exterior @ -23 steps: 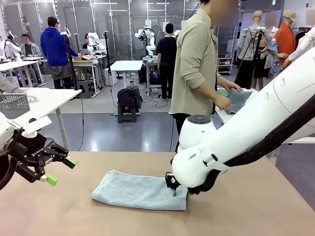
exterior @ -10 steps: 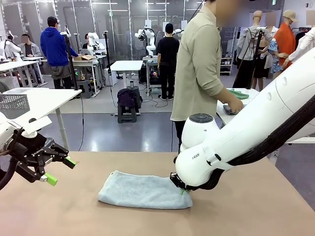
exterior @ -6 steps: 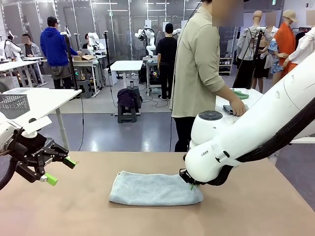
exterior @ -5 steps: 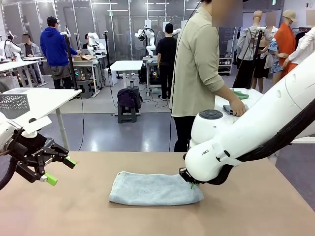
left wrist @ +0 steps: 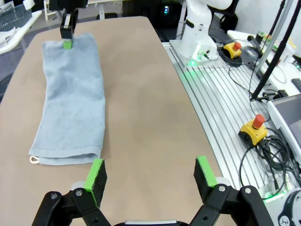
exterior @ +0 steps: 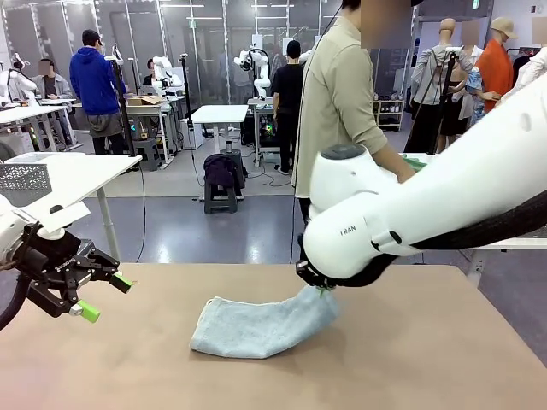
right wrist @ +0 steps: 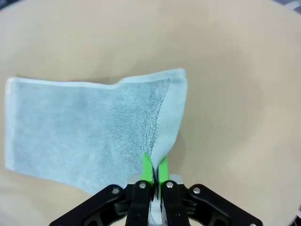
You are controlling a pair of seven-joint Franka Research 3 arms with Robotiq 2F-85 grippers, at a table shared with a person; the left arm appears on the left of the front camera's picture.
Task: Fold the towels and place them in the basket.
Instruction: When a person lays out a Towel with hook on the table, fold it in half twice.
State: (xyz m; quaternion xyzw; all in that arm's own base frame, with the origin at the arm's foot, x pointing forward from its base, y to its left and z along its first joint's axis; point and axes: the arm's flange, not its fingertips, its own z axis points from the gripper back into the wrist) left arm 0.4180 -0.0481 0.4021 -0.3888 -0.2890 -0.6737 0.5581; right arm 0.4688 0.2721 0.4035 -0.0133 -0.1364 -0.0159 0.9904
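Note:
A light blue-grey towel (exterior: 252, 326) lies folded lengthwise on the brown table (exterior: 427, 359). My right gripper (exterior: 320, 291) is shut on its right end and holds that end lifted off the table. From the right wrist, the green fingertips (right wrist: 154, 170) pinch a corner of the towel (right wrist: 89, 122), which hangs down to the table. My left gripper (exterior: 101, 295) hovers open and empty at the table's left, well clear of the cloth. In its own view my left gripper (left wrist: 150, 173) looks along the towel (left wrist: 70, 103) to the right gripper (left wrist: 67, 39) at the far end. The dark basket is out of view; a green towel is partly in view on the white side table at the right.
A person (exterior: 342, 111) stands at the far side, turned to a white side table on the right. A paler grey mesh basket (exterior: 21, 181) sits on a white table at the left. The arm base and cables (left wrist: 244, 94) lie beyond the table's near edge.
The right gripper first dragged the towel to the right, then raised its right end. My left gripper has stayed still and open.

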